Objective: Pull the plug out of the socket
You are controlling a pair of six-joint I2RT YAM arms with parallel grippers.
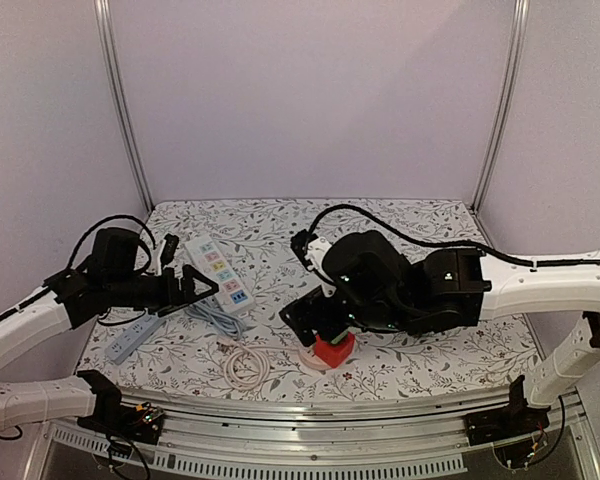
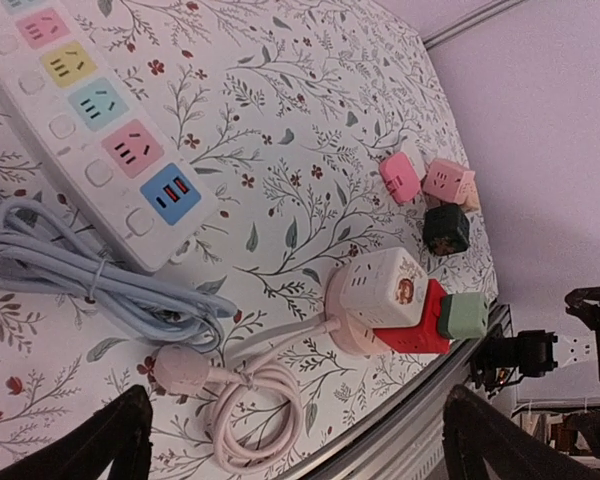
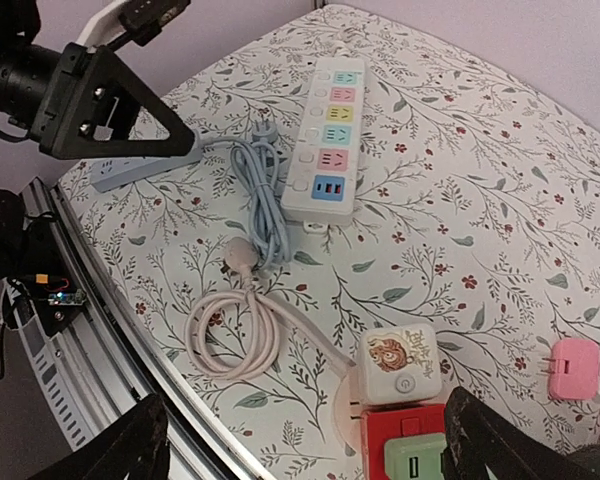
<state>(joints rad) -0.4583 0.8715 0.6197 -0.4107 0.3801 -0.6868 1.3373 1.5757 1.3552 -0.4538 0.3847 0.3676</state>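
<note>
Green plug (image 3: 413, 462) sits in red socket cube (image 3: 383, 428); right gripper (image 3: 305, 440) hovers above it, jaws spread for grasping; left gripper (image 2: 295, 440), likewise spread, waits leftward.

A white power strip (image 2: 92, 118) lies beside a bundled grey cable (image 2: 80, 285) on floral tablecloth (image 2: 310, 100).

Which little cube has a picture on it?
The white cube, the one with a brown swirly sticker on top. It sits right beside the red cube. The red cube, pale green cube and pink cube show no picture.
</note>
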